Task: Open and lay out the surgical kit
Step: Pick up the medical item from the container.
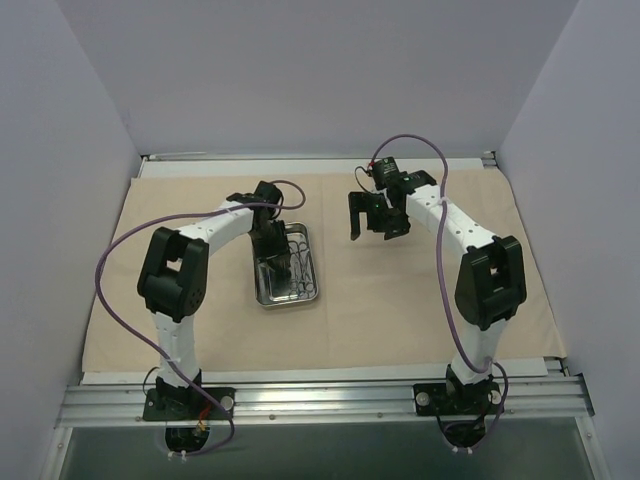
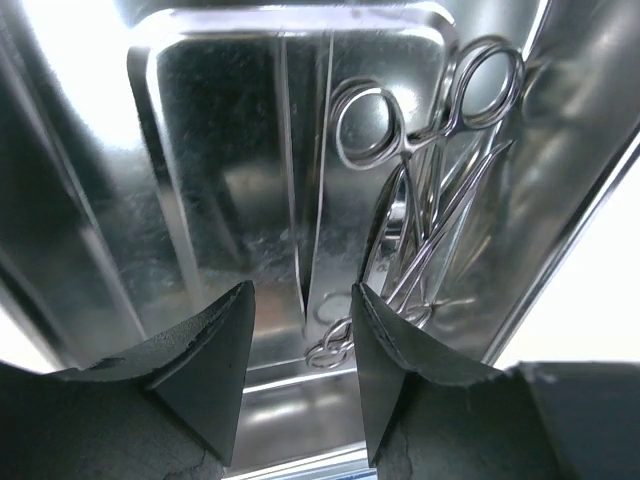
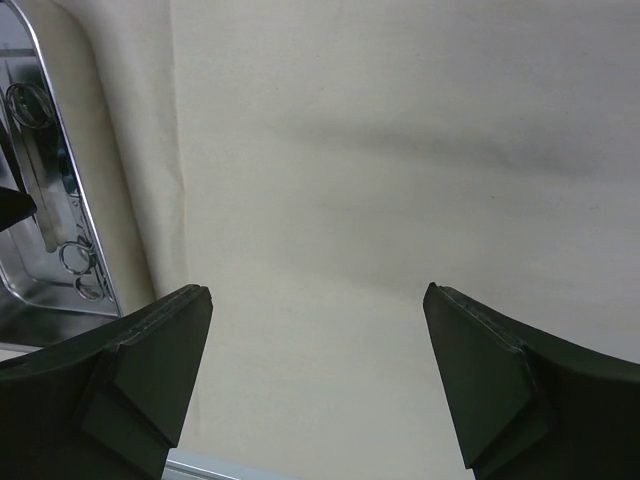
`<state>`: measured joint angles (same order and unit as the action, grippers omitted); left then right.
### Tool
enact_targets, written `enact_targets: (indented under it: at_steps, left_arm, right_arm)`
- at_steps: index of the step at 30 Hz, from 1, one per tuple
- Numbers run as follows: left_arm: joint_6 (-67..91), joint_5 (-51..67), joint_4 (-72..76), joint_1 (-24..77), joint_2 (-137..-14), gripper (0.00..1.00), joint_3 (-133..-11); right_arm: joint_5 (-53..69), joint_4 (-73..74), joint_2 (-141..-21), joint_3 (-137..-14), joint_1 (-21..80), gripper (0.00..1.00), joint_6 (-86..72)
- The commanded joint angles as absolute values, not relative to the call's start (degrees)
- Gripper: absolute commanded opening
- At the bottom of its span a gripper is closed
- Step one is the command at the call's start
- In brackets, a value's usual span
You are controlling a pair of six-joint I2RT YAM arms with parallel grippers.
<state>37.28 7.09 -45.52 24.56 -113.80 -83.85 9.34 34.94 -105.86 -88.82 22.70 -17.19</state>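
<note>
I have my left gripper [image 2: 300, 305] down inside the tray [image 2: 200, 150], jaws partly apart and clamping nothing, with the scissors [image 2: 430, 190] just beside it. The tray sits on the flat cloth [image 1: 400, 300]. My right gripper [image 3: 316, 300] hangs spread wide, empty, over the cloth.

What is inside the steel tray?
Ring-handled instruments bunched along one side and a thin straight tool in the middle. The left gripper hides the tray floor nearest it.

Seen from above, the left gripper [image 1: 276, 262] hides the tray's [image 1: 290, 298] eleven o'clock corner. The instruments [image 1: 298, 256] are too small to count. The right wrist view cuts the tray off at nine o'clock.
</note>
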Motion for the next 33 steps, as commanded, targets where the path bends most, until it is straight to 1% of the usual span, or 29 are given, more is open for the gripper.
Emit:
enact_targets:
  at_steps: [1,7,9,14,15,18,21,22,25,29,33]
  left_arm:
    - [38.23,6.77,-44.56,25.14,-114.52,0.52,-87.71]
    - [37.97,5.63,-44.91,26.10,-116.45,0.47,-87.71]
    - [37.79,5.19,-45.78,26.19,-117.50,0.42,-87.98]
    - [37.09,3.43,-47.46,26.54,-119.35,0.36,-88.94]
    - [36.74,3.08,-48.07,26.46,-120.14,0.33,-89.03]
    - [36.39,2.29,-48.69,26.63,-120.67,0.29,-89.21]
    - [35.78,2.11,-48.52,26.63,-120.06,0.19,-89.03]
    - [35.51,2.28,-48.43,26.63,-119.88,0.14,-89.03]
    - [34.28,3.07,-48.69,26.63,-119.01,0.03,-89.21]
    - [33.22,3.69,-50.00,26.63,-116.02,0.02,-89.47]
    - [30.77,5.17,-53.87,26.63,-110.50,0.02,-91.49]
  right_arm:
    - [9.40,36.56,-103.36,-87.63,21.54,0.92,-16.08]
    - [10.28,36.12,-102.83,-86.13,20.22,0.92,-16.00]
    - [10.46,36.04,-102.83,-86.31,20.04,0.93,-15.91]
    - [10.63,36.04,-103.01,-86.75,19.95,0.93,-16.00]
    - [10.63,36.12,-103.01,-86.84,19.95,0.92,-16.00]
    - [10.55,36.21,-103.01,-87.10,19.95,0.92,-16.00]
    - [10.55,36.56,-103.01,-87.45,19.95,0.93,-16.00]
    - [10.55,36.82,-103.09,-87.89,19.95,0.92,-16.00]
    - [10.72,37.18,-103.18,-88.85,19.95,0.92,-15.73]
    - [11.33,38.23,-103.80,-91.31,19.51,0.93,-15.12]
    - [15.28,38.32,-103.45,-92.63,18.28,0.92,-13.80]
